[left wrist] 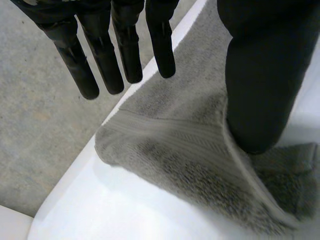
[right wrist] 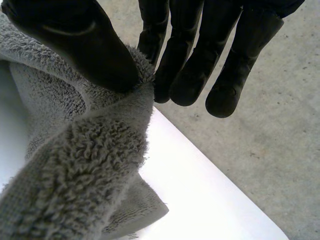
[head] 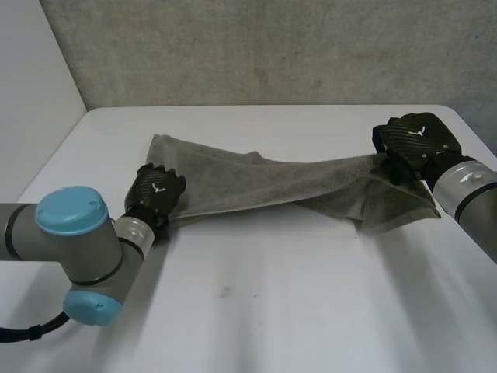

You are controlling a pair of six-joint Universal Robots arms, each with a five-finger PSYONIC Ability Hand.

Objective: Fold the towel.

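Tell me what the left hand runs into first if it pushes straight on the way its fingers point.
The towel: the left hand has its thumb on it, and the cloth lies just ahead of the fingers. Beyond that, likely the far edge of the table; depth is unclear.

Soft, even light, mild sheen on the white table [head: 272, 311], faint shadow under the towel [head: 311, 186].

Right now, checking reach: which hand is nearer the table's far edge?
Right. The right hand pinches the towel near that edge; the left hand rests on it nearer the robot.
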